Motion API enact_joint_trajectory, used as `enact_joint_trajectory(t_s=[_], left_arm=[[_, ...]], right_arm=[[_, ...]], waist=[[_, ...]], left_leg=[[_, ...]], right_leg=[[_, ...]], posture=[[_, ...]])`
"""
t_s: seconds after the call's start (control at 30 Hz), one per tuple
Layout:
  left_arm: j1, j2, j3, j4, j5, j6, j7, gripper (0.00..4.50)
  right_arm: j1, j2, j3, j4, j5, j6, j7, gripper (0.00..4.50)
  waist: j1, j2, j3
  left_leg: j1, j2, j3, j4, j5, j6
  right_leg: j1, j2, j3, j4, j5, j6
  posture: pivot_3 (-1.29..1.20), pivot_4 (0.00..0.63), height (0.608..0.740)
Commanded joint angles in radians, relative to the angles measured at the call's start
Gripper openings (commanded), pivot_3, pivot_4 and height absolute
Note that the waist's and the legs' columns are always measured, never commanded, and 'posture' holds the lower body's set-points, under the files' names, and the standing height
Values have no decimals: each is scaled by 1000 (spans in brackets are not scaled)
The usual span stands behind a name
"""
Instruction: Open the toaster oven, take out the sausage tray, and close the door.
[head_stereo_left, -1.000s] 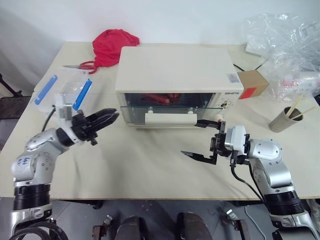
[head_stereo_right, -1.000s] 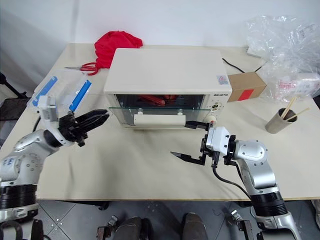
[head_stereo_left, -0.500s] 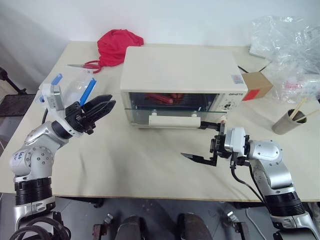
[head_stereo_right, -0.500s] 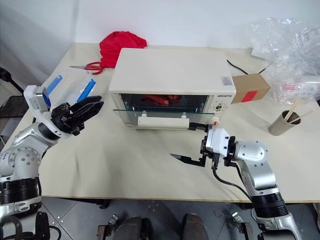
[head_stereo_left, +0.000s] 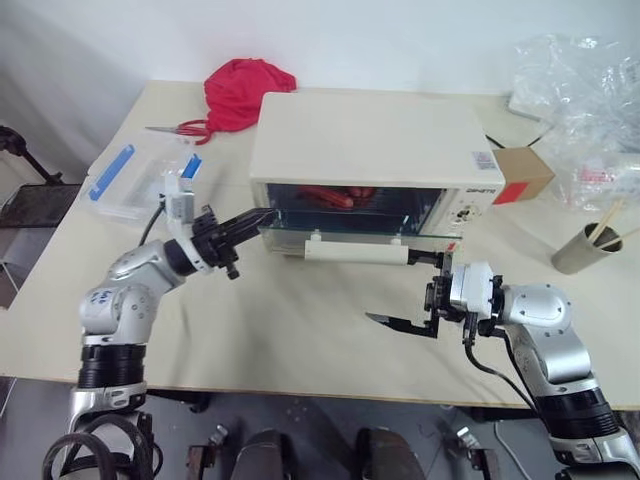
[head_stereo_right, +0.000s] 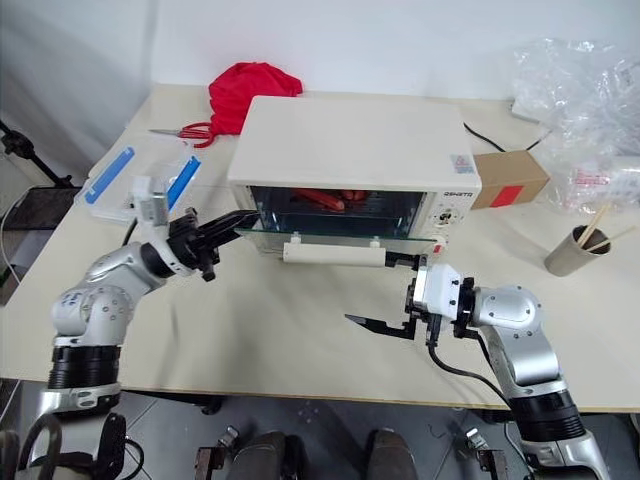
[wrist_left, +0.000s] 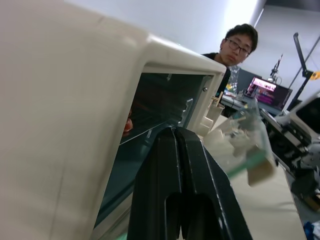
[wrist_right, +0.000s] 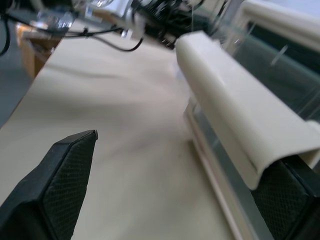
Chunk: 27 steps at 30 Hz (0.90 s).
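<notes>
**Door ajar, tray inside**

Centre of the frame: oven on the table, with the door part-way down — glass panel tilted outward, cream bar handle along its front edge. Behind the glass, red-brown sausages on the tray, inside the cavity.

Left of centre: left gripper, jaws pressed together, tips at the door's left end by the oven's front corner; contact with the glass hard to tell. Seen from the left wrist: closed black fingers pointing into the gap between oven body and lowered glass.

Lower right: right gripper, jaws spread wide and pinching nothing — one finger up beside the handle's right end, the other low over bare table.

Upper left: red cloth, scissors, plastic box with blue clips. Right edge: cardboard box, cup with chopsticks, plastic bags.
</notes>
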Motion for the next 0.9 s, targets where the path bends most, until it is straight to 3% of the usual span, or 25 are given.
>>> enact_joint_trajectory(t_s=[0.03, 0.23, 0.37, 0.47, 0.7, 0.8, 0.9], left_arm=[[-4, 9, -34, -8, 27, -16, -50, 27], [7, 16, -44, 5, 49, -18, -85, 27], [37, 33, -84, 10, 91, -45, -143, 27], [66, 59, -140, 37, 186, -136, -185, 27], [124, 32, -154, 101, 283, -292, -172, 27], [144, 10, -125, 102, 276, -307, -139, 27], [183, 21, -112, 85, 281, -353, -152, 27]], right_arm=[[45, -21, -50, -42, 8, -5, -34, 4500], [233, -71, -196, -33, 10, -32, -94, 4500], [471, -93, -364, -4, 3, -93, -110, 4500], [537, -105, -439, -5, 7, -103, -139, 4500], [429, -125, -474, -138, -136, -58, -346, 4500], [380, -116, -401, -236, -294, 84, -467, 4500], [303, -63, -259, -342, -343, 189, -524, 4500]], waist=[[2, 0, 0], [8, 0, 0], [20, 0, 0], [17, 0, 0], [-4, 0, 0], [0, 0, 0], [0, 1, 0]], left_leg=[[0, 0, 0, 0, 0, 0], [0, 0, 0, 0, 0, 0], [0, 0, 1, 0, 0, 0], [1, 0, 2, 0, 0, 0], [5, 1, 3, 0, 4, -1], [4, 2, 2, 0, 4, -1], [3, 2, 2, 0, 4, -1]], right_leg=[[0, 0, 0, 0, 0, 0], [1, 0, -1, 0, 0, 0], [1, 0, -1, -1, 0, 0], [1, 0, -1, -2, 0, 0], [1, 0, 2, -1, 0, -2], [1, 0, 1, 1, 0, -3], [1, 0, 0, 1, 0, -3]], posture=[[0, 150, 740], [0, 150, 740], [0, 150, 740], [0, 150, 740], [0, 150, 740], [0, 150, 740], [0, 150, 740]])
